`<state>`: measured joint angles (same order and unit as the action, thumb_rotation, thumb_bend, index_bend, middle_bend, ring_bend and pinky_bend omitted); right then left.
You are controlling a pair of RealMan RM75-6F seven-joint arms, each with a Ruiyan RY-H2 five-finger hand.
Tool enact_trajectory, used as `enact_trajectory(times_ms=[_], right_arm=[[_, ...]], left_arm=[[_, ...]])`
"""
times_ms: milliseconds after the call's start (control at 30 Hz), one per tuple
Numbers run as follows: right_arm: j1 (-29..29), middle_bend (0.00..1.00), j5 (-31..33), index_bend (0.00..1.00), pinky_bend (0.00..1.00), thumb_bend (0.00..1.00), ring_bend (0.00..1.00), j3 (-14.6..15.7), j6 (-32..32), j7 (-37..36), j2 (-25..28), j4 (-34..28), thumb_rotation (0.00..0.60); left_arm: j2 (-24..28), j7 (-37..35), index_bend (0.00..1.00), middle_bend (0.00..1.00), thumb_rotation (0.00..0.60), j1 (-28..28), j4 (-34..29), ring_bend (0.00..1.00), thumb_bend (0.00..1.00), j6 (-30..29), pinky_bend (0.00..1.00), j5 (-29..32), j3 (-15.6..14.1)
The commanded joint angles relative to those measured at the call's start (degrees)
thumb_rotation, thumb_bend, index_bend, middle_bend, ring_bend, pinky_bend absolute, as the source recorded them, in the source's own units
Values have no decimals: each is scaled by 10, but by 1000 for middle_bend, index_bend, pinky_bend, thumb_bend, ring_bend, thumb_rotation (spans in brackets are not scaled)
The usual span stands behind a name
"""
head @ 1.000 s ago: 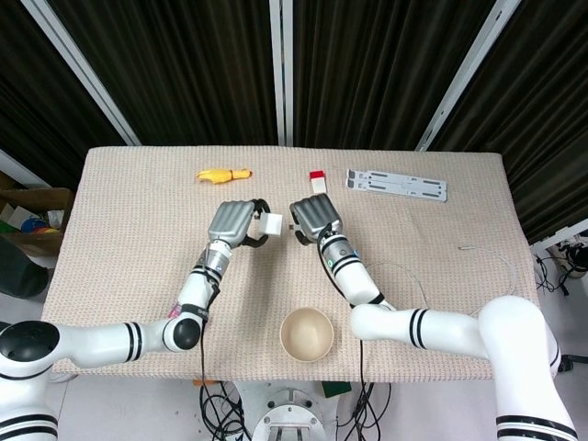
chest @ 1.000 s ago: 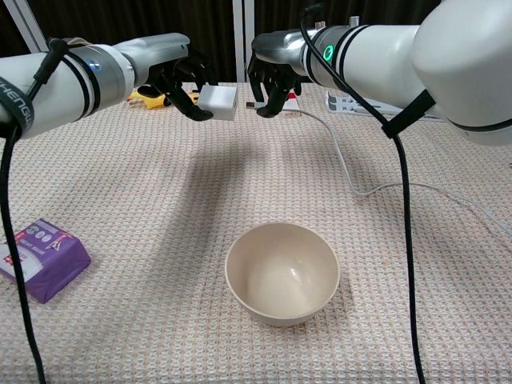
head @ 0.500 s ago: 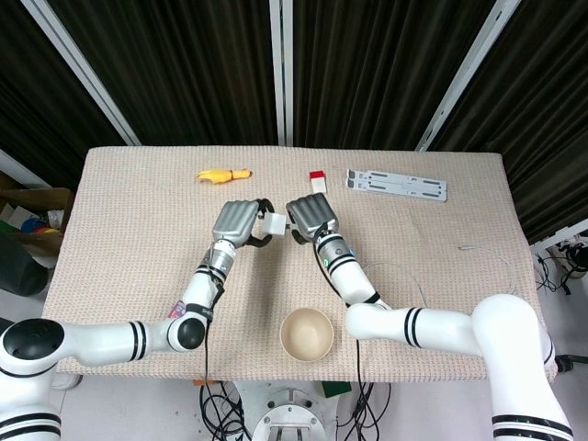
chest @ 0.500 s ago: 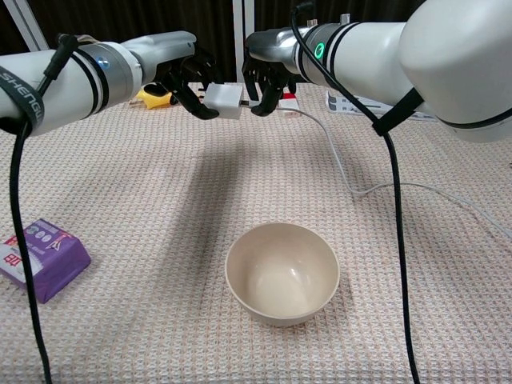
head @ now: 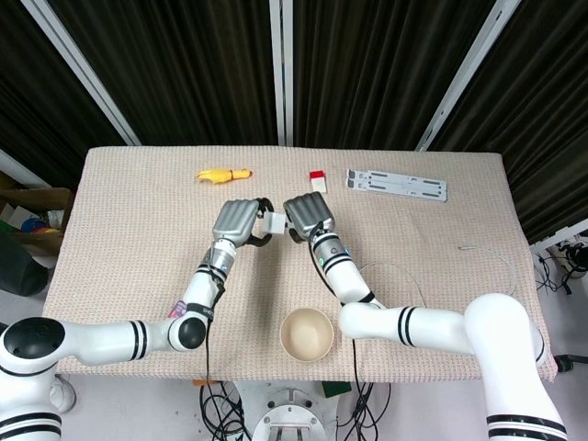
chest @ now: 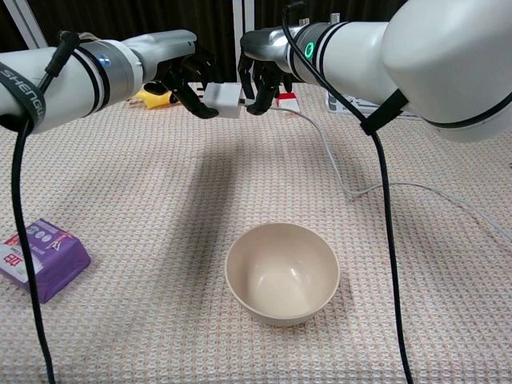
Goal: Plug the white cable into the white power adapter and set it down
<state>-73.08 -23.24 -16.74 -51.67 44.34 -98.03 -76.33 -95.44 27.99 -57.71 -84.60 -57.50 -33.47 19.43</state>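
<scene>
My left hand [head: 236, 220] [chest: 186, 76] holds the white power adapter [chest: 222, 99] [head: 273, 221] in the air above the middle of the table. My right hand [head: 308, 216] [chest: 260, 76] pinches the plug end of the white cable [chest: 340, 164] right against the adapter's side. The two hands are nearly touching. From my right hand the cable trails down to the cloth and runs off toward the right edge [head: 501, 257]. The plug itself is hidden between fingers and adapter, so I cannot tell how far in it sits.
A cream bowl [chest: 281, 273] [head: 306, 333] stands near the front edge, below the hands. A purple packet [chest: 40, 258] lies at the front left. At the back lie a yellow toy [head: 222, 174], a small red-and-white block [head: 317, 180] and a white power strip [head: 396, 185].
My two hands have closed the gap between them. The cable's plug has come from a short way off to right against the adapter.
</scene>
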Motion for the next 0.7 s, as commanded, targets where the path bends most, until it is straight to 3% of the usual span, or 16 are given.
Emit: enact_trajectory(times_ms=[33,500,700], right_arm=[[-2,629,2,699,493,995,470,-2,-1,-1,-2,1,600],[-26,616,51,702,491,986,469,-7,-4,30,-11,5,600],[-34,606,73,674,483,930,469,-7,-9,45,-14,6,600]], left_arm=[[-2,7,548,483,600,-3,2,752,235,-2,959,3,-2],[-9,58,548,496,599,-18,11,752,235,-21,959,3,-18],[-15,74,548,504,599,-21,17,752,235,-27,959,2,-24]])
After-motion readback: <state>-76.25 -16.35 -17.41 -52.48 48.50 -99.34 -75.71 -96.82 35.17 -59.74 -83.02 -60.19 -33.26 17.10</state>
